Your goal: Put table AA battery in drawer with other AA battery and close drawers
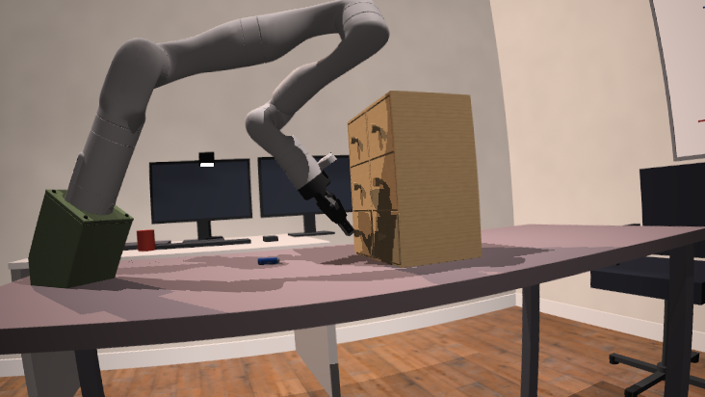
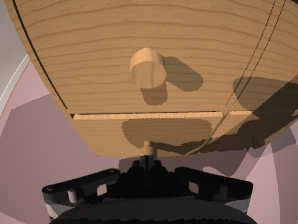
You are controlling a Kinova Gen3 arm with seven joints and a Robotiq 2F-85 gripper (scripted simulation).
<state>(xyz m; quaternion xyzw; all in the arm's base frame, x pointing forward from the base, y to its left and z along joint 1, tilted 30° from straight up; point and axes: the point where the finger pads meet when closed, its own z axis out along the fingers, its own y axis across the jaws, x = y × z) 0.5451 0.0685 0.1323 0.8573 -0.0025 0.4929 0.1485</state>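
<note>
The gripper (image 1: pixel 348 228) was pressed together with nothing between its fingers, its tip low against the front of the chest (image 1: pixel 433 177) at the bottom-left drawer (image 1: pixel 364 237). From the wrist, that drawer (image 2: pixel 149 132) stood a little out of the chest's front, its top edge showing as a narrow ledge, and the closed fingertips were at its round knob at the lower middle. Whether they touched the wood or sat just off it could not be told. Above it, the middle drawer (image 2: pixel 87 50) was shut flush, its round knob (image 2: pixel 148 68) casting a shadow to the right. The battery (image 1: pixel 268 260), blue, lay on the table (image 1: pixel 444 285) well apart from the chest, between the chest and the arm's green base (image 1: pixel 51 256). The chest stood upright with six drawers in two columns; the bottom-right one also stood slightly out, and the other four looked pushed in. Behind the table sat two dark monitors (image 1: pixel 199 190) and a red cup (image 1: pixel 145 240) on a white desk.
</note>
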